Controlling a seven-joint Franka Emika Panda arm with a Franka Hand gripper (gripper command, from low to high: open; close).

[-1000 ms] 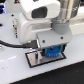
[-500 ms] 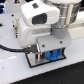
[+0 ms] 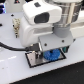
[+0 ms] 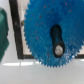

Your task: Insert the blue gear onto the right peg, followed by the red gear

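**Blue gear low over the plate, peg showing through its bore**

The Panda arm (image 3: 42, 20) fills most of the exterior view, bent down over the white table (image 3: 12, 60). Under it lies the grey, black-bordered plate (image 3: 34, 62), and the gripper (image 3: 49, 51) hangs just above that plate with the blue gear (image 3: 50, 55) beneath it.

In the wrist view the blue gear (image 4: 50, 31) takes up nearly the whole picture. Up through its centre stands a dark peg with a pale tip, likely the right peg (image 4: 59, 50). Part of a teal gripper finger shows at the left edge.

Whether the fingers pinch the gear or stand spread I cannot tell (neither view shows them clearly). The red gear is not in view.

The gear looks like stiff, light, smooth plastic; I judge it safest held across the raised hub or opposite rim teeth, kept level so the bore does not bind.
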